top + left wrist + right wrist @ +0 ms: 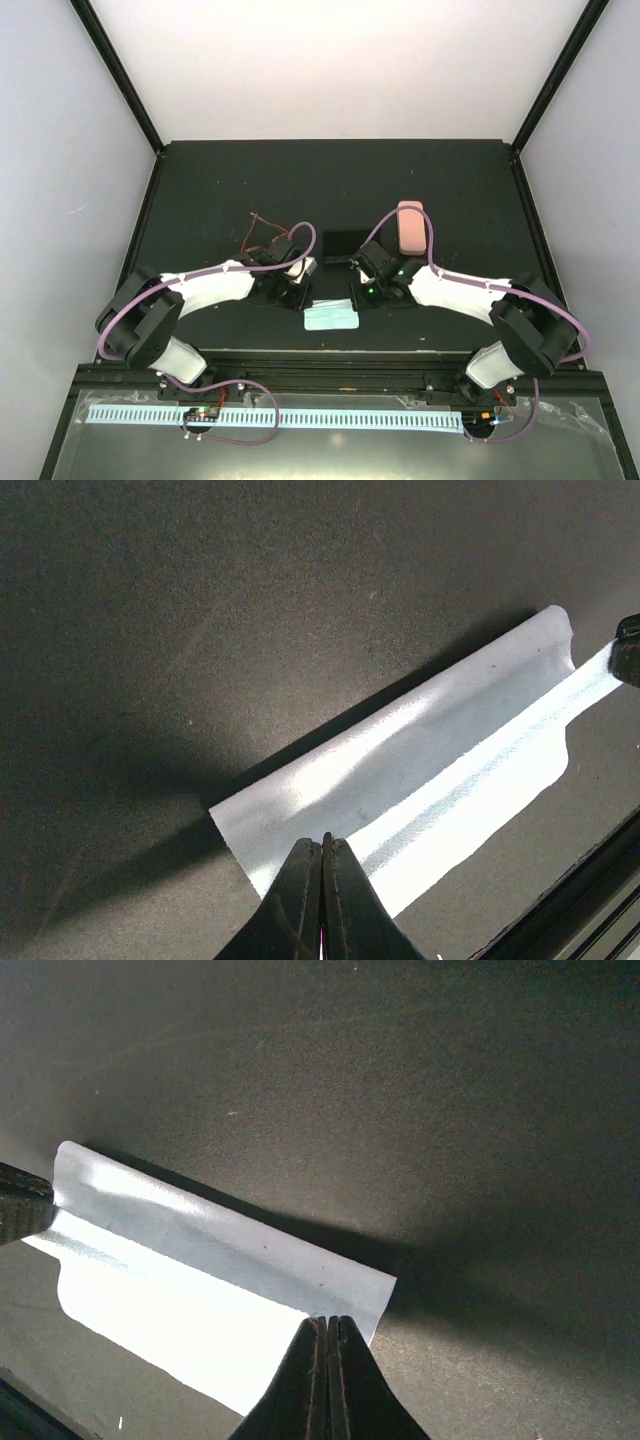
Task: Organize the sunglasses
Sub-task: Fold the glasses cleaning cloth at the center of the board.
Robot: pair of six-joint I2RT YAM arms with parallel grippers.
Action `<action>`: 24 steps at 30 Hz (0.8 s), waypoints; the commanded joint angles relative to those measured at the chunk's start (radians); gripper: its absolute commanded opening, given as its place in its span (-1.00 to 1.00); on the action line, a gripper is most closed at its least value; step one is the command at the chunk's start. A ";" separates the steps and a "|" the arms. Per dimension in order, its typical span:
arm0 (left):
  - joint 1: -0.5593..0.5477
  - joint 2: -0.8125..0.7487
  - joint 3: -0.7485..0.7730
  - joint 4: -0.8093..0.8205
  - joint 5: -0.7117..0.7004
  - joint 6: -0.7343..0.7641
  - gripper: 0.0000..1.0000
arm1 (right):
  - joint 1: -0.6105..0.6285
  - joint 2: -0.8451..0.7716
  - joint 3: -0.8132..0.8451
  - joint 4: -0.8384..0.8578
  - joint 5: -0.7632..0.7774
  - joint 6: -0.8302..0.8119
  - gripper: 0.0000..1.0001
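Note:
The sunglasses (263, 232) show only in the top view, as thin reddish-brown frames behind my left arm, partly hidden by it. A pale blue cloth (331, 318) lies near the front edge, folded lengthwise. My left gripper (303, 300) is shut on the cloth's left end, seen in the left wrist view (322, 842) on the cloth (420, 780). My right gripper (358, 298) is shut on its right end, seen in the right wrist view (327, 1322) on the cloth (190, 1280).
A pink oblong case (410, 228) lies behind my right arm, with a black oblong case (347, 243) just left of it. The table's front rail (330, 358) runs close below the cloth. Black posts stand at the back corners.

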 commanded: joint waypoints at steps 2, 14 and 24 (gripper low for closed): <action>-0.007 0.017 -0.013 0.000 0.007 -0.010 -0.97 | 0.006 0.019 -0.011 -0.005 -0.012 -0.014 -0.98; -0.020 0.050 -0.009 0.000 0.024 -0.006 -0.97 | 0.010 0.045 -0.015 -0.009 -0.026 -0.002 -0.98; -0.027 0.075 -0.005 -0.009 0.042 0.012 -0.97 | 0.018 0.051 -0.021 0.002 -0.057 -0.005 -0.98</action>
